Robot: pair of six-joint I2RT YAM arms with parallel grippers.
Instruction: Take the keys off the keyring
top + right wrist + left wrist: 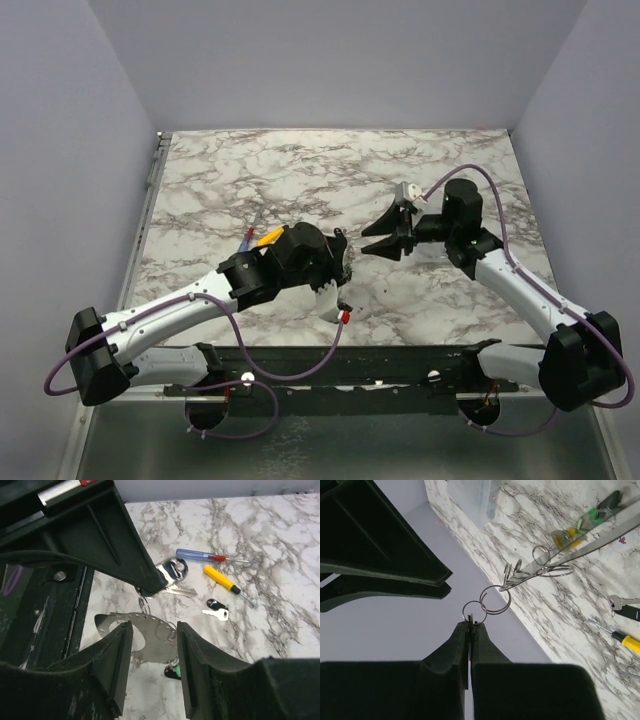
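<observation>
The marble counter is being used as the work surface. The left pincer is being held pressed together on a small split ring, the end link of the keyring. The right pincer is being held spread with nothing gripped, and the keyring's perforated metal plate is being seen through its gap. A blue-handled screwdriver and a yellow-handled screwdriver are being observed lying side by side on the counter. A loose black key is being observed just beside the yellow one, apart from the keyring. A green-headed key, an orange-yellow-headed key and a black-headed key are being seen clustered along the plate; their attachment cannot be told.
</observation>
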